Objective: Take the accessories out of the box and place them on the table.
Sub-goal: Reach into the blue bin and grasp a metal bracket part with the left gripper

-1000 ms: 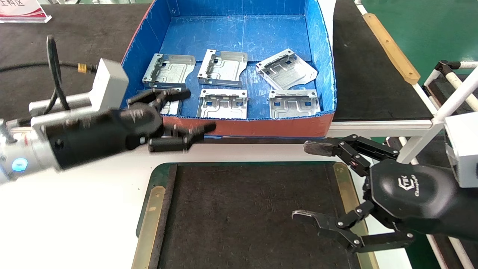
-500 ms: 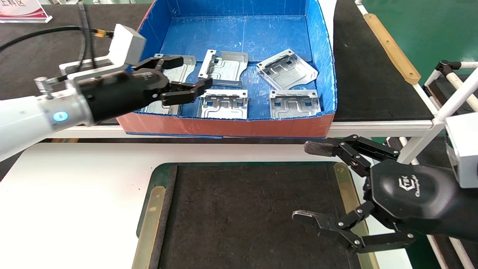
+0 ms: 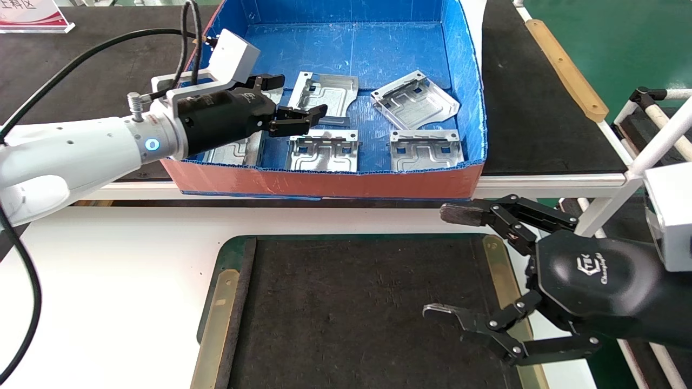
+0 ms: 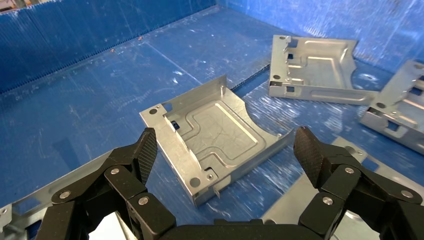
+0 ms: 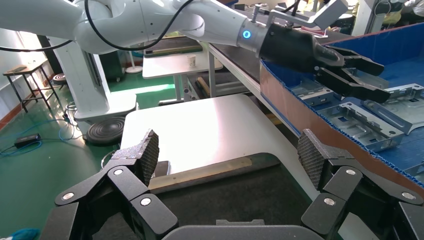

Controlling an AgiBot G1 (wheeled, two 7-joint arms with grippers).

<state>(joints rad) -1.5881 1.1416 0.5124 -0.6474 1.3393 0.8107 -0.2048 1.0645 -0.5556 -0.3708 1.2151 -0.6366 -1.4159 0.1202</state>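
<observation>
Plates (image 3: pixel 323 153) lay in box (image 3: pixel 335 181). Left gripper (image 4: pixel 225 155) hovered wide over one plate (image 4: pixel 215 135); flange might slip. Right gripper (image 3: pixel 451 265) wide, idle over table (image 3: pixel 108 281).

1. Accessories (image 3: pixel 323 153): bare silver sheet metal, semi-glossy, with embossed grooves and light scuffing.
2. Box (image 3: pixel 346 48): blue corrugated plastic, ribbed, floor scratched and whitened; outer wall (image 3: pixel 335 185) orange-red, matt.
3. Counter (image 3: pixel 108 281): white, smooth, glossy.
4. Mat (image 3: pixel 346 313): dark felt, matt and fibrous; brass strip (image 3: pixel 216 319) dull and worn.
5. Left gripper (image 4: pixel 225 155): black matt plastic links with metal pins; finger pads (image 4: pixel 147 155) cross-hatched, rubbery.
6. Right gripper (image 5: pixel 227 162): same finish, glossy black housing (image 3: pixel 600 281).
</observation>
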